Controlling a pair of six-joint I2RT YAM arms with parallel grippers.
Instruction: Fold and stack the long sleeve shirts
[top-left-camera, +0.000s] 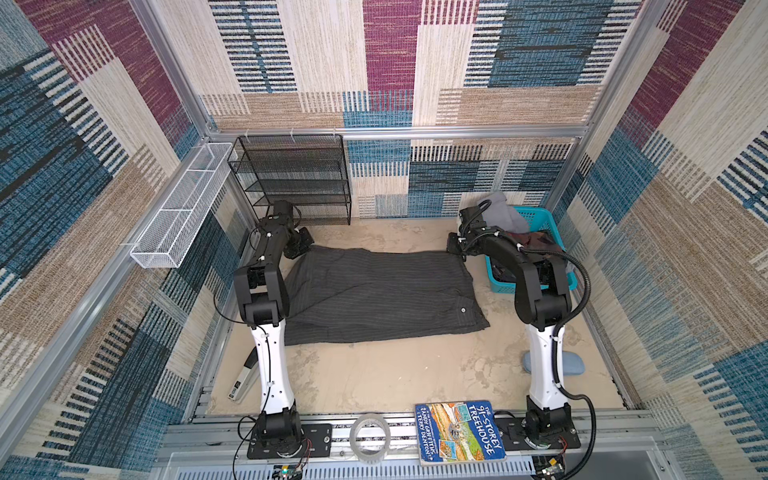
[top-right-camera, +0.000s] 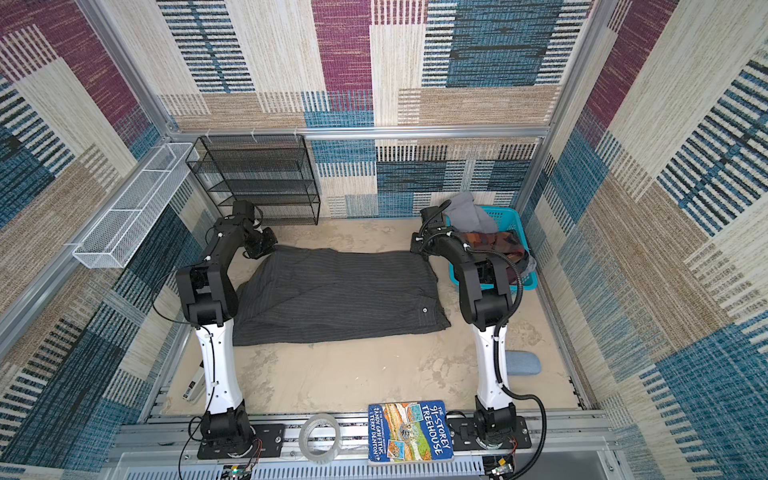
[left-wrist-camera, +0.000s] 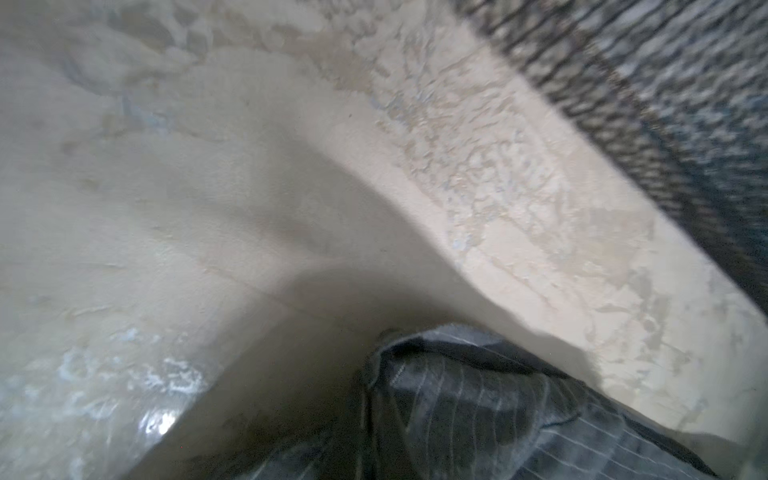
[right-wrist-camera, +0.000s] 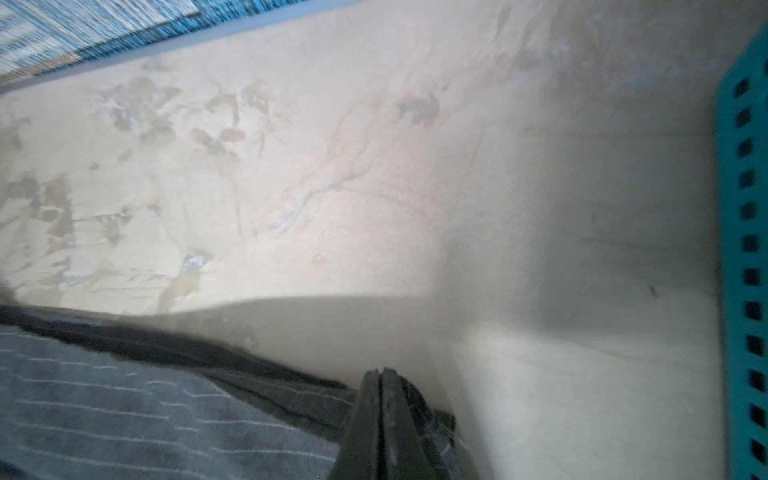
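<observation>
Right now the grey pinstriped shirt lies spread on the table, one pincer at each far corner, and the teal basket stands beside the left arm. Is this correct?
No. The basket stands beside the right arm, as both top views show. The shirt does lie spread on the table, the left pincer and right pincer at its far corners.

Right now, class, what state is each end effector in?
Left end effector: closed, apparently holding the shirt.
Right end effector: closed on the shirt.
</observation>
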